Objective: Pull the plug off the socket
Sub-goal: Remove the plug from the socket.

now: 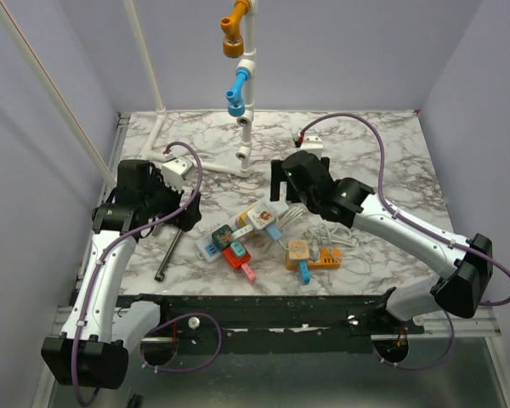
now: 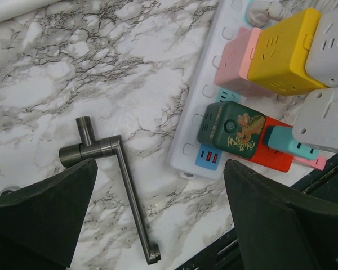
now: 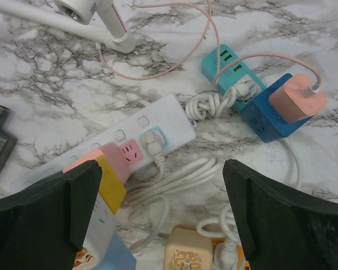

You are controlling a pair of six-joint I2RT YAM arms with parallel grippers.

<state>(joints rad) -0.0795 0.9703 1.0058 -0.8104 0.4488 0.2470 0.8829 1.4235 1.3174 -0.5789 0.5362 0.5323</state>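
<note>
The right gripper (image 3: 160, 166), spread wide like the left gripper (image 2: 160, 163), is hovering nearer, the white plug (image 3: 152, 140) lying just ahead of its fingers (image 3: 45, 214) at the end of the slanting power strip (image 3: 163, 112).

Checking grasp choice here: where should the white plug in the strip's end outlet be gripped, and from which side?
Probably by the body of the white plug, from above: it faces up in the socket, a pink adapter close beside it, its cord trailing sideways.

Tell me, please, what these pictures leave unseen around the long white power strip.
- Right wrist view: the long white power strip runs behind a black gripper finger.
- Left wrist view: the frame edge cuts its upper end.
- Top view: its white plug is too small to tell.
</note>
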